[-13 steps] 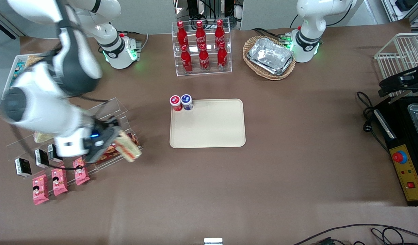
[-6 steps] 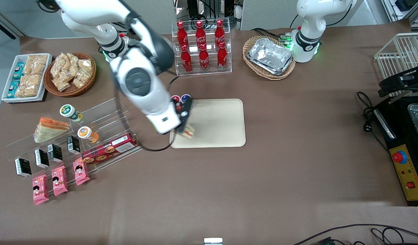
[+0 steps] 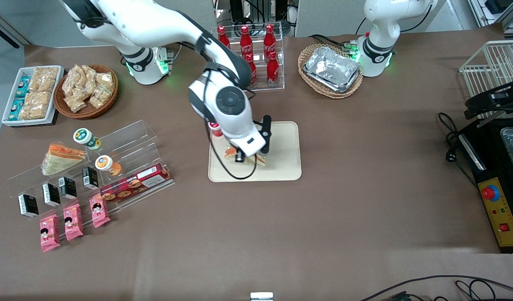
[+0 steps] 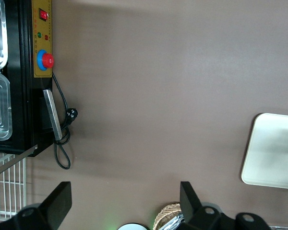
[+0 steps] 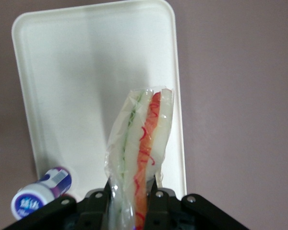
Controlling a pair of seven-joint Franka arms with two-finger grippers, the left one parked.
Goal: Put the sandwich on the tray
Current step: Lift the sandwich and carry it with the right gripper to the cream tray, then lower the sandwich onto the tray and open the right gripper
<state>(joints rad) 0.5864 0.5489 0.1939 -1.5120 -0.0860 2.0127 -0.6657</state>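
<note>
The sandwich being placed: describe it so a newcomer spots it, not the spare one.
Find the cream tray at the table's middle. Over it, the right arm's pincer grips a wrapped sandwich. Unlike the second sandwich on the acrylic rack, it hangs in the pincer.

Count: sandwich (image 3: 60,159) x2, tray (image 3: 281,167) x1 w/ gripper (image 5: 133,194) x1 above it, pink pkts (image 3: 72,221) x3, black cartons (image 3: 51,194) x4, wicker baskets (image 3: 87,110) x2.

A wide table (image 3: 365,217) covered in matte brown sheeting filled the scene under even, soft light. Past its edge farthest from the front camera lay pale grey floor (image 3: 323,16) and dark cables (image 3: 444,284)
</note>
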